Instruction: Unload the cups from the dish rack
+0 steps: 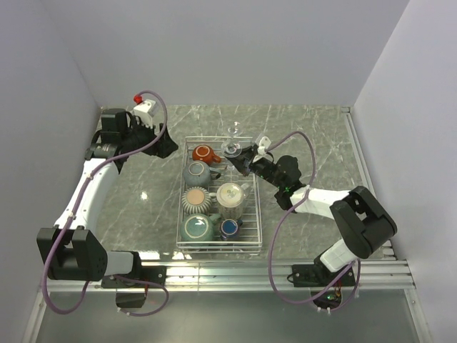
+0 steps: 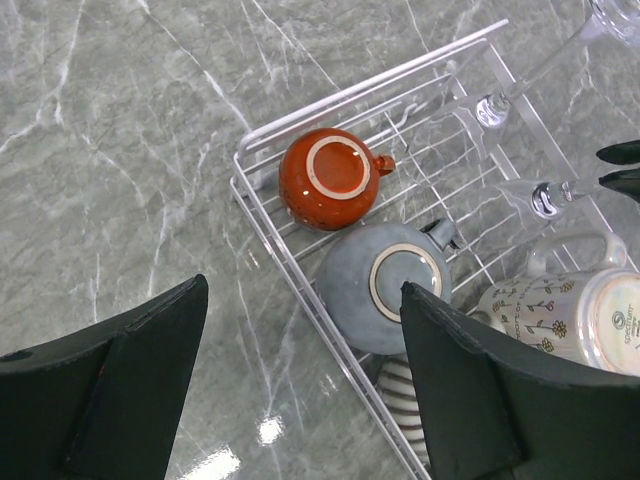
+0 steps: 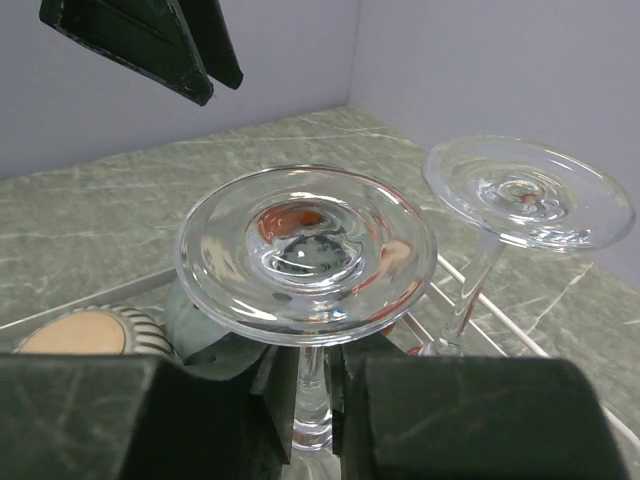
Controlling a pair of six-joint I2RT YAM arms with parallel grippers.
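Clamping the thin stem of a clear stemmed glass (image 3: pixel 305 250), the right fingers (image 3: pixel 480 420) are closed just under its upturned foot, at the far right corner of the dish rack (image 1: pixel 248 218). The glass stands foot-up, and whether its bowl touches the wire cannot be told. A second stemmed glass (image 3: pixel 525 195), also foot-up, is just beside it along the rack's far rim. The left fingers (image 2: pixel 110 390) are spread wide and hold nothing, hovering over the table (image 2: pixel 120 150) just outside the rack's far left corner. Inside the rack near that corner, bottoms up, sit a red-brown mug (image 2: pixel 330 180) and beside it a grey-teal mug (image 2: pixel 385 285). A white patterned mug (image 2: pixel 570 315) lies further toward the rack's middle.
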